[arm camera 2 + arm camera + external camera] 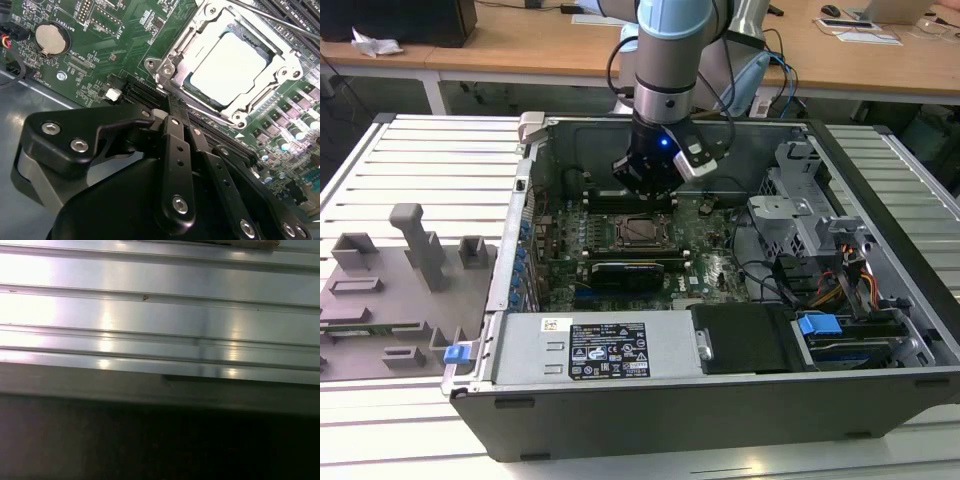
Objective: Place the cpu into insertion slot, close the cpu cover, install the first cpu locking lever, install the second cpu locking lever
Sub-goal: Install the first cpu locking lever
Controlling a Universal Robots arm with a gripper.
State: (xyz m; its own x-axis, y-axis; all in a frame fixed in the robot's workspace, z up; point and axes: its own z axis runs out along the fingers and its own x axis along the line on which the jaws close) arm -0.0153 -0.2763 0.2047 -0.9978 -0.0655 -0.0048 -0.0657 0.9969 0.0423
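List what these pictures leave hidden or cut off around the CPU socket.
- cpu: its edges lie under the cpu cover in the second wrist view.
- insertion slot: pin field hidden beneath the chip.
- Cover's far corner: cut off by the picture's edge.
- gripper: jaws' state hidden in the exterior view.

Gripper (pixel 175 122) fingertips hidden; cpu cover (pixel 280 65) corner perhaps cropped.

Ribbed metal counter (pixel 430 150), bright w/ glare. Wooden desks (pixel 520 45) run along its far edge; white cloth (pixel 375 43) on one.
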